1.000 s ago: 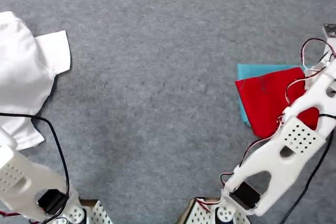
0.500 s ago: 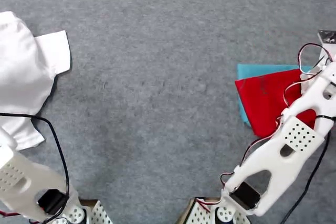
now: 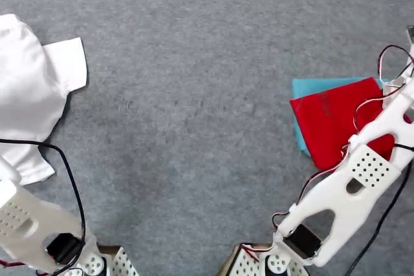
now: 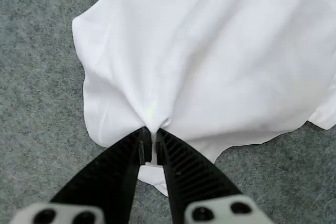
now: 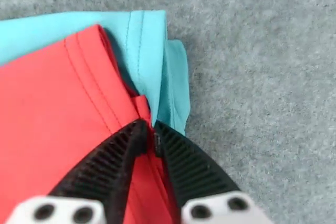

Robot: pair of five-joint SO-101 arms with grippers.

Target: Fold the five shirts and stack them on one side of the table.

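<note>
The grey table is lit evenly and softly from overhead. The white shirt is rendered very bright, with a thin dark shadow cast along its sleeve edge. A deeper shadow is seen where the red shirt overlaps the teal shirt.

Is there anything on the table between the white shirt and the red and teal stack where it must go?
Nothing visible does. The left gripper is shut on the white shirt; plain grey table lies between it and the red shirt on the teal shirt. The right gripper sits at that stack's edge.
</note>
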